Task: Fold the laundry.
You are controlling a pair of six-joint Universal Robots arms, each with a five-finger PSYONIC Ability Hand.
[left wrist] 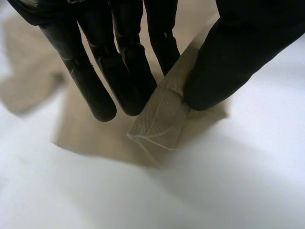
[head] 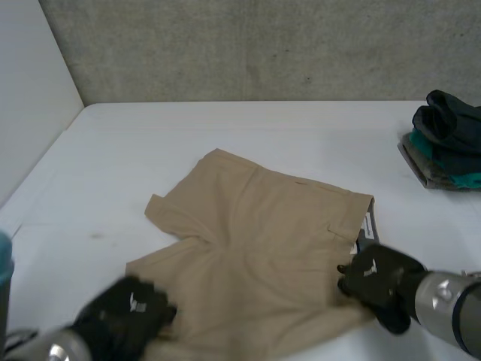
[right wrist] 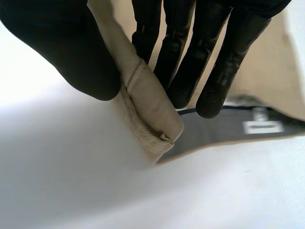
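In the head view I have the tan shorts [head: 255, 248] lying spread out on the white table [head: 150, 143], roughly in the middle of it. The left robot hand [head: 126, 314] sits at the near corner of the leg hem on its own side. The right robot hand [head: 379, 274] is at the near end of the waistband, where a white label [head: 368, 226] shows on the grey inner side. Well apart from the shorts, at the table's far right edge, lies a pile of dark and teal clothes [head: 445, 143].

In the left wrist view the left robot hand [left wrist: 238, 57] pinches a hem corner of the shorts [left wrist: 159, 121] between its thumb and its fingers [left wrist: 95, 81], and the corner is lifted just off the table [left wrist: 214, 191].

In the right wrist view the right robot hand [right wrist: 62, 52] grips the thick waistband edge of the shorts [right wrist: 152, 105], with the thumb on one side and the fingers [right wrist: 200, 62] on the other. The grey lining beside the fingertips carries the label [right wrist: 261, 127].
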